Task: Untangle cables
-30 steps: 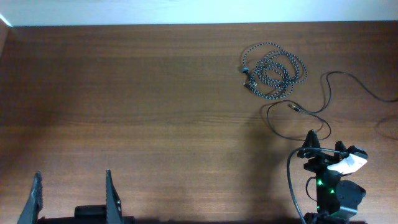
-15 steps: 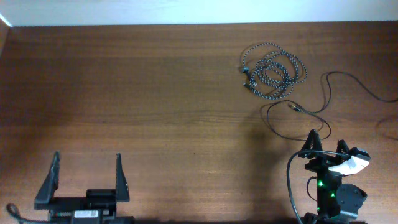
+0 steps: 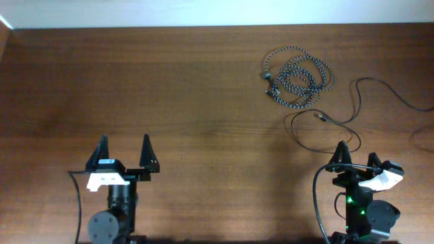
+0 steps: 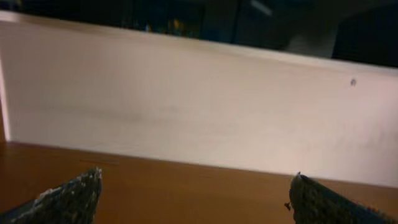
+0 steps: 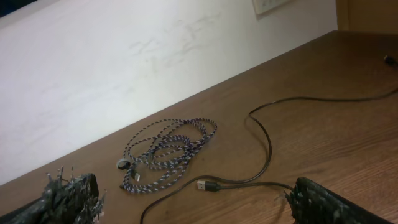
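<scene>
The braided black-and-white speckled cable [image 3: 298, 80] lies coiled at the far right of the table; it also shows in the right wrist view [image 5: 168, 149]. The thin plain black cable [image 3: 356, 102] loops beside it and runs off the right edge; its USB plug [image 5: 208, 185] lies between the coil and my right gripper. The two cables lie apart. My right gripper [image 3: 354, 153] is open and empty, just short of the black loop. My left gripper [image 3: 123, 150] is open and empty at the front left, far from both cables.
A pale wall [image 3: 203, 12] borders the table's far edge. A thick black lead [image 3: 317, 203] runs along the right arm. The left wrist view shows mostly bare wood [image 4: 186, 186] and the wall.
My left arm has come down and moved right and forward, fingers open. The right arm and both cables have stayed in place.
</scene>
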`<state>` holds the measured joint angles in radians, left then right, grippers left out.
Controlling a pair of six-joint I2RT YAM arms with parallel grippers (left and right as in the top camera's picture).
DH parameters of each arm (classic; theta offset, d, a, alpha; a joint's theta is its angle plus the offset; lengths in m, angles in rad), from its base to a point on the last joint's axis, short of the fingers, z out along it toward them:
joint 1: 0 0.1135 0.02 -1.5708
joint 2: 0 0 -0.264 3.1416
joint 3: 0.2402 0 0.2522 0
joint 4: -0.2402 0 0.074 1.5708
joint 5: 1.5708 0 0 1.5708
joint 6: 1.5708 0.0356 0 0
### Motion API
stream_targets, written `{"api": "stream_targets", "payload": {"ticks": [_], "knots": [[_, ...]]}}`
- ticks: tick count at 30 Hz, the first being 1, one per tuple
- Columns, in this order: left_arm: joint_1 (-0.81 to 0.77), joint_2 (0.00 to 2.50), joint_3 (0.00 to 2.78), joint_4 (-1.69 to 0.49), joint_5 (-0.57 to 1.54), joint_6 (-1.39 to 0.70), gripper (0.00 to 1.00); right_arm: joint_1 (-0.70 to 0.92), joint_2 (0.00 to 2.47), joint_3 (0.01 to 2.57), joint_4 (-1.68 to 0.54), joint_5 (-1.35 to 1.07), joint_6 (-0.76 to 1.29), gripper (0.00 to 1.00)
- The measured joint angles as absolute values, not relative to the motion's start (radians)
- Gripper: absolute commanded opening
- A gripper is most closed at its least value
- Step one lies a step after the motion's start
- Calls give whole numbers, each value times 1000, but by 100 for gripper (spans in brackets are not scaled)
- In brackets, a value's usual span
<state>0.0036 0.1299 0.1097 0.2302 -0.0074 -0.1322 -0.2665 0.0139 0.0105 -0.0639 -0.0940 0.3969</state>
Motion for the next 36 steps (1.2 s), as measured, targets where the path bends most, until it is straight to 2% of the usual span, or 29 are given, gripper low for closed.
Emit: {"api": "stream_targets", "payload": {"ticks": [6,14,30,36], "knots": [[4,130,16,240,0,-136,99,-266,14,10,-64,-94,397,99],[4,129,12,-71,-57,-136,99,-266,14,10,-64,-94,397,99],[4,127,12,-76,-56,-136,99,-266,14,10,-64,-94,397,99],[4,15,12,-76,-56,-136,99,-266,14,10,-63,-94,397,99]]}}
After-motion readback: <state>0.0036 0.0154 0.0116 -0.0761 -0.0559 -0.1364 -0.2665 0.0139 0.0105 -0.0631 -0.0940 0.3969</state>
